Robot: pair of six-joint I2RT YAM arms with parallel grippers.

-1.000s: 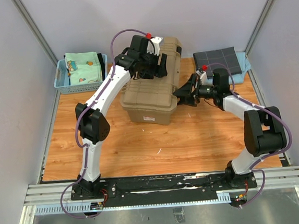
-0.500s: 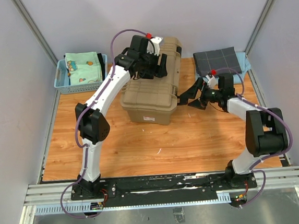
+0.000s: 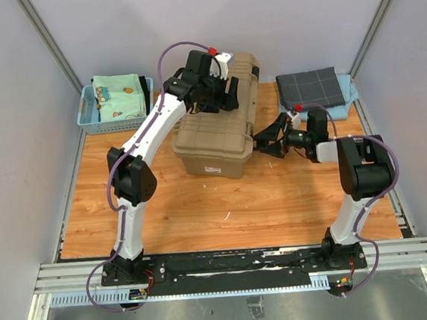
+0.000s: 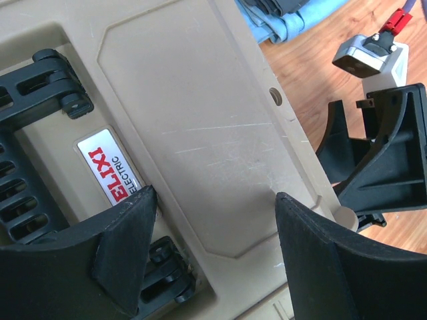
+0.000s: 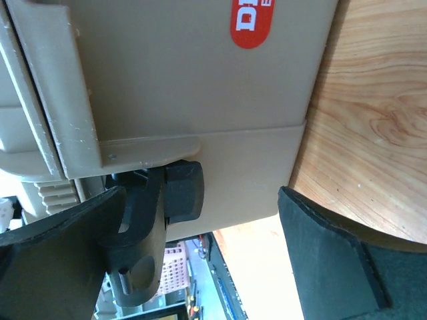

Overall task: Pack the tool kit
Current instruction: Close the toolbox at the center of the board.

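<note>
Left wrist: toolbox (image 4: pixel 200 133) perhaps touching tool (image 4: pixel 215 197)

The toolbox (image 4: pixel 200 127) lid's silver plate (image 4: pixel 110 172) reads "ELIXI ELECTRIC"; the red label (image 5: pixel 253 23) on its front shows only "DI".

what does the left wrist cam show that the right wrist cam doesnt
Only the left wrist: the top of the lid with its red-and-silver label, the left gripper open over it, and the folded grey cloth.
Only the right wrist: the box's side wall, the black latch on it and a red sticker.
Both: the tan toolbox, the wooden table and the open right gripper beside the box.
</note>
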